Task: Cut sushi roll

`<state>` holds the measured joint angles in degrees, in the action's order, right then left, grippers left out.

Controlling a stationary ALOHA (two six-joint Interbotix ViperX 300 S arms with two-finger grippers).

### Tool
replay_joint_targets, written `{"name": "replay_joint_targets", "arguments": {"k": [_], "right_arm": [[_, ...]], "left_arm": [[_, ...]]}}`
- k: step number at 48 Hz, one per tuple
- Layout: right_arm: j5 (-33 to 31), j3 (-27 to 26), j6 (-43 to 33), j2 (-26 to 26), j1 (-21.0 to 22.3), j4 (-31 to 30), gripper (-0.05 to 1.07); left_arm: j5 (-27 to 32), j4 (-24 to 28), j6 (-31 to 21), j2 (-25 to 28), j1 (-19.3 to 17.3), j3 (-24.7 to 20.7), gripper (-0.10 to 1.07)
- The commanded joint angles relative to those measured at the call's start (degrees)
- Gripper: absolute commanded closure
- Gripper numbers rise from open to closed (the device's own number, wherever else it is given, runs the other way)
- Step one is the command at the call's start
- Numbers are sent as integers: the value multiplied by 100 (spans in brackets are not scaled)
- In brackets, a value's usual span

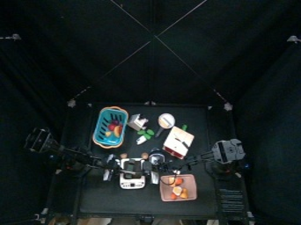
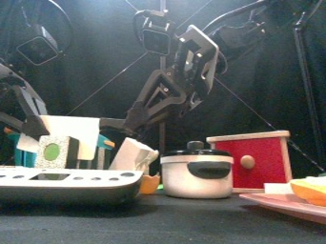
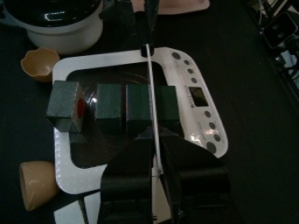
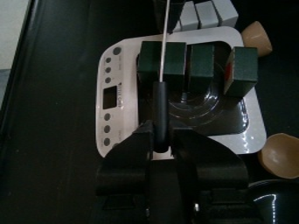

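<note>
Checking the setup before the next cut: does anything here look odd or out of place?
Yes. The sushi roll lies on a white toy induction cooker, not a cutting board, and sits in uneven pieces with gaps between them. Both the left tool and the right tool hold the same thin blade over the roll at once.

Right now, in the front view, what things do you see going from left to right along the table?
White toy induction cooker → white pot with black lid → red wooden box → pink plate at the right edge.
</note>
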<state>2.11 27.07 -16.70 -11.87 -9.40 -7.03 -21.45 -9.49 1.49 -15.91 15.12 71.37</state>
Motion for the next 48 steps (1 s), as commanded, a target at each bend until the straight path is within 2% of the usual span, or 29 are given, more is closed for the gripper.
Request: {"name": "replay_joint_targets", "arguments": {"k": [1,26,39,48], "right_arm": [[9,-97,18,70,-70,18,52],[0,-132,9,35,-149,70,52],[-246,-220,18,176,-193,26,52],[-422,-299,44,431,-158,-158,52]], "left_arm": [[26,-26,-9,62,-18,-35,54],[132,-26,-9,132,-9,-53,54],[255,-18,0,-158,62,-97,54],[264,79,26,-554,26,-97,54]]}}
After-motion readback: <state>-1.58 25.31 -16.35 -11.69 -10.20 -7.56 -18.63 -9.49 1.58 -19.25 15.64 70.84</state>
